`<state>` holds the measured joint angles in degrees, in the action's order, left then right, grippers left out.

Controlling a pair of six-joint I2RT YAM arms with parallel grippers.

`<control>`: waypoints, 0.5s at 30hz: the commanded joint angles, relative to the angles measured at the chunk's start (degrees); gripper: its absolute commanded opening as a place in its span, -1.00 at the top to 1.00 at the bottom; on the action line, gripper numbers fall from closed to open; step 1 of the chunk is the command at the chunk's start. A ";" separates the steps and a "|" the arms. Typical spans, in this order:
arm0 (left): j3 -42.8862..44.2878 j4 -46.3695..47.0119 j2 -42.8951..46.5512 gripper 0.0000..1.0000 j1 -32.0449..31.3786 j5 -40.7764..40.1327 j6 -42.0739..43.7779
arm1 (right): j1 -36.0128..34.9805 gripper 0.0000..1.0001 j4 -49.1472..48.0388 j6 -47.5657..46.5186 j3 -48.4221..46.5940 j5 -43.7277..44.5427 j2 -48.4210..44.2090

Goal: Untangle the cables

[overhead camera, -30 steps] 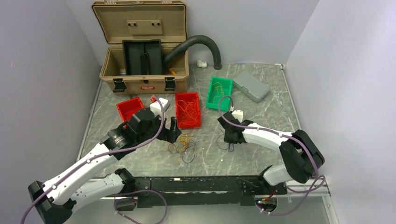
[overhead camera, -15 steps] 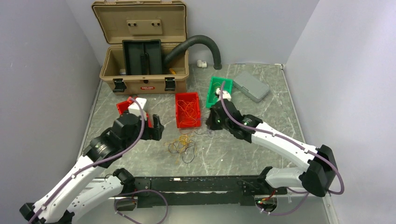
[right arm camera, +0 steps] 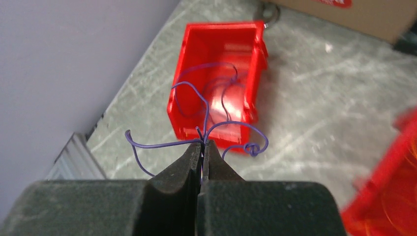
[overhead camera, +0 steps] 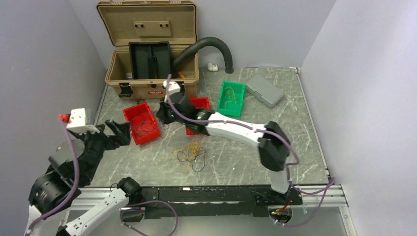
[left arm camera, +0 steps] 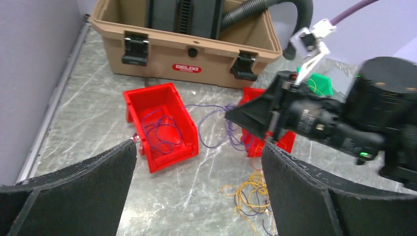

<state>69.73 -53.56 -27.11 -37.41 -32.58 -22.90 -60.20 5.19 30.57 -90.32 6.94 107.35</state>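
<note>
Two grippers here: the right gripper (right arm camera: 201, 150) is pinched tight on some purple cables (right arm camera: 252, 148) dangling near the red bin (right arm camera: 221, 27), which has more purple loops (left arm camera: 160, 130) inside. The left gripper (left arm camera: 199, 150) is spread wide with nothing in it, and an orange-and-dark tangle (overhead camera: 192, 155) sits on the table (overhead camera: 275, 128).

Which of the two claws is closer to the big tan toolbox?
The right. The right gripper, shut on purple wires, hangs just in front of the toolbox. The left gripper, open, is farther off, on the near-left side of the red bin.

The right claw (right arm camera: 201, 146) hides the pinched part of the purple cable (right arm camera: 252, 148).
</note>
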 commanded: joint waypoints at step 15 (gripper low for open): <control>1.63 -7.76 3.38 -0.99 0.24 -5.69 1.63 | -2.16 1.00 -6.07 3.13 -39.28 6.80 39.68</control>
<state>71.05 -60.40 -24.18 -37.32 -36.56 -22.09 -61.93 -0.08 33.21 -126.15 9.63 146.50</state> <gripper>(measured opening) 0.994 0.021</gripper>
